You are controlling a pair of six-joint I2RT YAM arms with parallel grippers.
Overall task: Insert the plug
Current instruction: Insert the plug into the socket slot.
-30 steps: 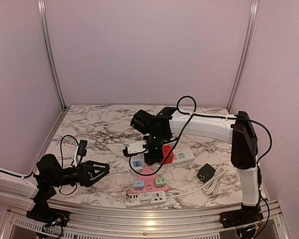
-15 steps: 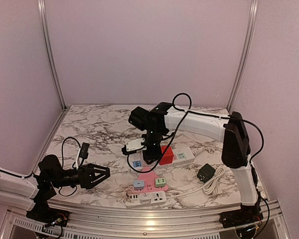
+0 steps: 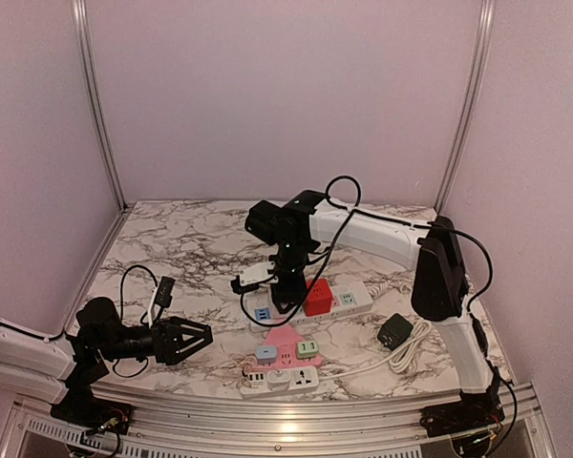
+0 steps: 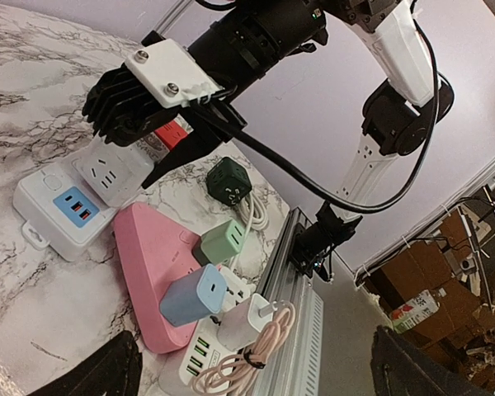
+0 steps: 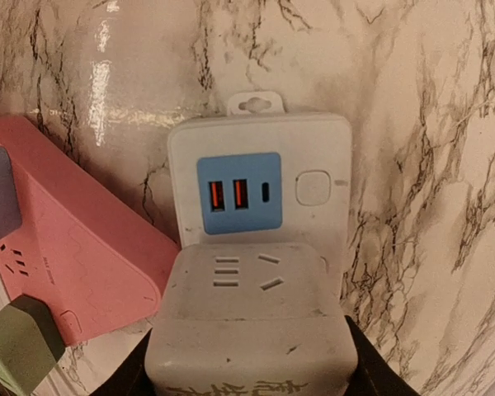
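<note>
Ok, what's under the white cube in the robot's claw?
The white power strip: its blue USB panel and button peek out past the cube. The right gripper holds the cube. The strip's part beneath it is covered, so whether it's plugged in can't be seen.

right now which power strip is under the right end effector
The white strip with the blue USB panel; the right end effector, holding a white adapter, hangs above it. The pink triangular strip and front-edge white strip lie aside.
</note>
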